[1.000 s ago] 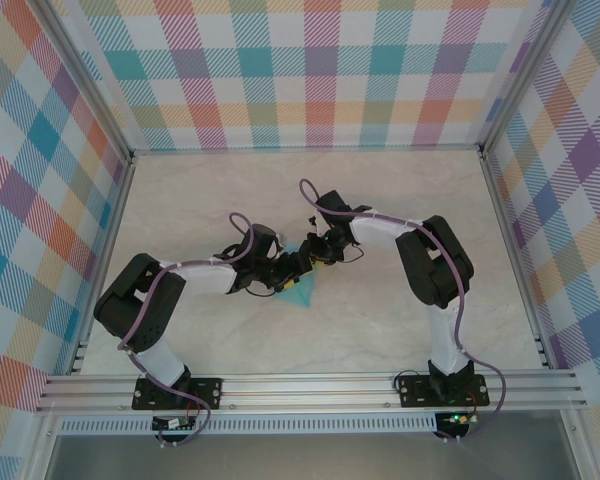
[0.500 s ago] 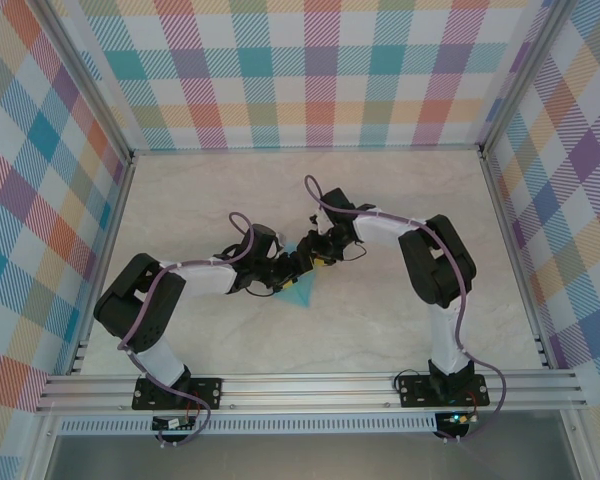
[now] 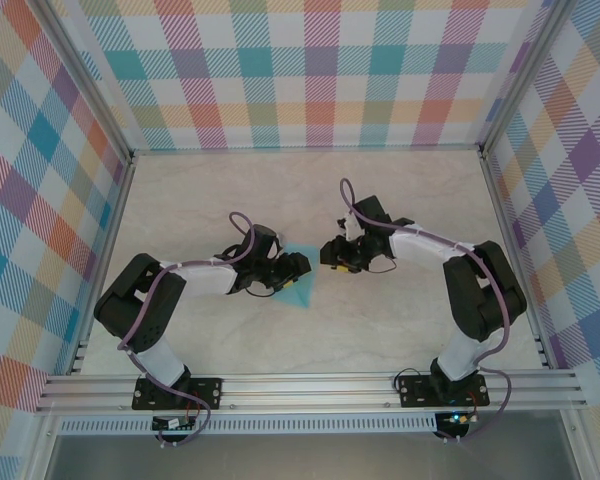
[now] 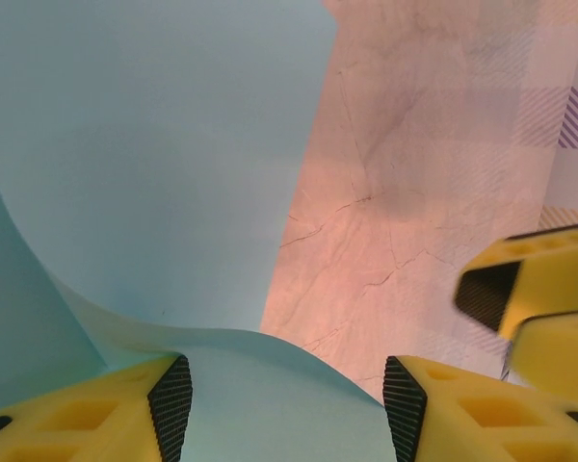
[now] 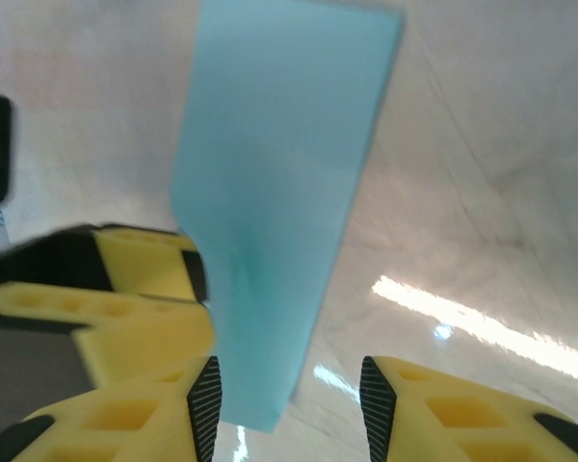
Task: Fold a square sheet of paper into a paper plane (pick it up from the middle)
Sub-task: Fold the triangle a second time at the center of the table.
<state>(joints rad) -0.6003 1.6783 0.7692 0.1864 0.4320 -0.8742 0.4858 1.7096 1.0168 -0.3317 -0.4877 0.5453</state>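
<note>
The light-blue sheet of paper (image 3: 303,291) lies partly folded on the marble table, just right of the left arm's wrist. My left gripper (image 3: 292,266) hovers over its upper part, jaws apart. In the left wrist view the paper (image 4: 164,164) lies flat ahead and a raised, curved flap of it spans the gap in my left gripper (image 4: 287,399). My right gripper (image 3: 330,254) stands open to the right, apart from the paper. The right wrist view looks over open jaws (image 5: 289,395) at the paper (image 5: 279,183) and the left gripper's yellow fingers (image 5: 144,279).
The marble table top (image 3: 400,200) stretches bare behind and to the right of both grippers. Plaid walls and aluminium frame posts (image 3: 500,190) bound the workspace. The right gripper's yellow fingers (image 4: 530,289) show at the right of the left wrist view.
My right gripper has pulled back to the right, off the paper and away from the left gripper. The left gripper has stayed over the paper, which now shows more of its upper corner.
</note>
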